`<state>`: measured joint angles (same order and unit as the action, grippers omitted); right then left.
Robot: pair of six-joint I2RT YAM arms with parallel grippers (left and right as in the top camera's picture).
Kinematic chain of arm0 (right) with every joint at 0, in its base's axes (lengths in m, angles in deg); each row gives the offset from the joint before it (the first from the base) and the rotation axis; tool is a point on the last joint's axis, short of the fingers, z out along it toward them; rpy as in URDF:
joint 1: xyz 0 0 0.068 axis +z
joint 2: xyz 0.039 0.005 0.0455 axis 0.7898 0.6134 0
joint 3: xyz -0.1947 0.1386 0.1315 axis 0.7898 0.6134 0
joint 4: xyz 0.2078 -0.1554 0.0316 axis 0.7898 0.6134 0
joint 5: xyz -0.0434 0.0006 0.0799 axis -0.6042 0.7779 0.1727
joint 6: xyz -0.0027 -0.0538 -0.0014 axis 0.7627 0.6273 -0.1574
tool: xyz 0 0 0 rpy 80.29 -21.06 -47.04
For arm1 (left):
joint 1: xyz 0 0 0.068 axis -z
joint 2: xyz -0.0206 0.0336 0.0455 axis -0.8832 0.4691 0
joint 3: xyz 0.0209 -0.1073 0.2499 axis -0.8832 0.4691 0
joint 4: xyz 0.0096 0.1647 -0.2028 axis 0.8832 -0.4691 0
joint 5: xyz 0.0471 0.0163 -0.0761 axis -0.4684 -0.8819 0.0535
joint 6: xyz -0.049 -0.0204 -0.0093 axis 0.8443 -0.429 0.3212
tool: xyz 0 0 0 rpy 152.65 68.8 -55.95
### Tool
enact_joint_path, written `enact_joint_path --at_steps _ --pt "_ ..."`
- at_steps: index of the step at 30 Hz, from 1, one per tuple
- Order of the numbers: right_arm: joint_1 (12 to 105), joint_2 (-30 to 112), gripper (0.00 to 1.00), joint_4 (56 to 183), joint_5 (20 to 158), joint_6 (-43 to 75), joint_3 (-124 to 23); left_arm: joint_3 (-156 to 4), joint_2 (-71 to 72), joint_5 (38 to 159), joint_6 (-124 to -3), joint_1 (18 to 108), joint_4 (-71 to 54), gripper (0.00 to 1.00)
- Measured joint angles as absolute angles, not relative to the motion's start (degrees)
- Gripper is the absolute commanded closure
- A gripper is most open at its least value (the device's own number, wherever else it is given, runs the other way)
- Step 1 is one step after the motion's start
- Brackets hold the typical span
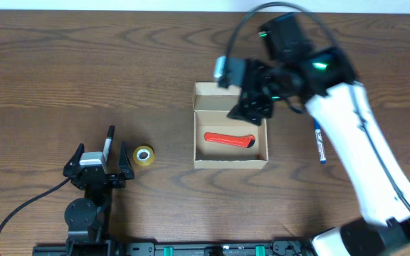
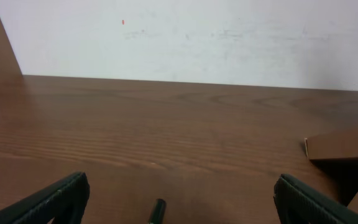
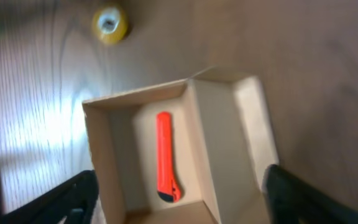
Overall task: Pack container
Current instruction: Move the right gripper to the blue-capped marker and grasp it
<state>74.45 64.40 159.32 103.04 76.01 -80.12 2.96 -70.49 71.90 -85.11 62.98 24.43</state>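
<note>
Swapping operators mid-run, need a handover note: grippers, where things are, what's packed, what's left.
Left gripper: open, empty; black marker lies on the table by its fingers.
Right gripper: open, empty, above the container.
Done: container open, red cutter lying inside.
Outside it: yellow tape roll to its left, blue pen to its right, black marker.
Left, likely: pack those, then close the flap.

Setting: robotics lab test bench. Evidence: dark wood-grain table [image 1: 62, 64] against a bare white wall [image 2: 197, 37]; left arm [image 1: 84, 213] and right arm [image 1: 354, 135] mounted along a rail [image 1: 191, 249] at its edge (cable [image 1: 21, 206] trailing loose); plain cardboard container [image 1: 230, 162] as prop.
</note>
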Motion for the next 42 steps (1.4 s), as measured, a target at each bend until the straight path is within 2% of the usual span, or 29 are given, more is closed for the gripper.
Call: enact_joint_path --at_steps 4,7,13,24,29,34,42 --pt "66.67 60.64 0.01 157.46 93.67 62.09 -80.23 2.96 -70.49 71.9 -85.11 62.98 24.43 0.05" --pt "55.32 61.14 0.01 160.98 86.76 49.67 -80.09 2.96 -70.49 71.9 -85.11 62.98 24.43 0.05" --pt "42.8 61.93 0.01 162.07 81.69 40.38 -74.67 2.96 -70.49 71.9 -85.11 62.98 24.43 0.05" --pt "41.75 63.5 0.01 141.42 84.03 37.23 -42.54 2.93 -70.49 71.9 -85.11 62.98 24.43 0.05" --pt "41.75 63.5 0.07 139.73 84.25 36.67 -40.56 2.93 -70.49 71.88 -85.11 62.98 24.43 0.05" --pt "41.73 65.86 0.06 139.3 84.31 37.43 -40.56 2.93 -70.49 71.9 -85.11 62.98 24.43 0.05" --pt "41.51 77.19 0.04 139.17 84.05 39.66 -40.6 2.93 -70.49 71.9 -85.11 62.98 24.43 0.05"
